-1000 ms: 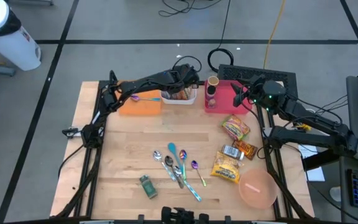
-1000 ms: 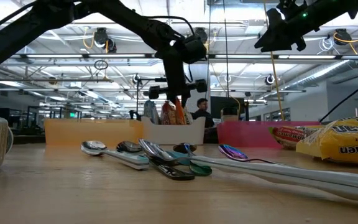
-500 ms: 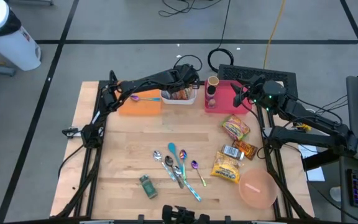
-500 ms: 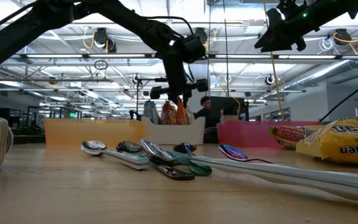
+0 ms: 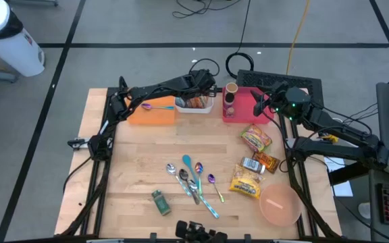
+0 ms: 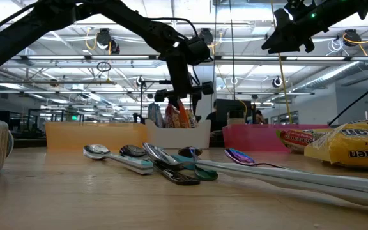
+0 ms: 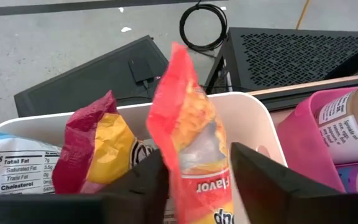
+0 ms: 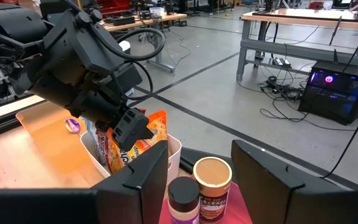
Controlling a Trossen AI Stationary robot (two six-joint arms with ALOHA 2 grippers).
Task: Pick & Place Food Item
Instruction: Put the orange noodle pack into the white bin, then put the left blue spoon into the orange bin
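The left end effector has just let its fingers part around the red snack bag, now standing in the white bin at the desk's far edge; placement looks done

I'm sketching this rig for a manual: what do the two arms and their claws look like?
Both arms are matte black, built of jointed tubular links with black cables running alongside. The left claw has two broad, flat, dark fingers. The right claw matches it, and green lights glow on the right arm near its wrist.
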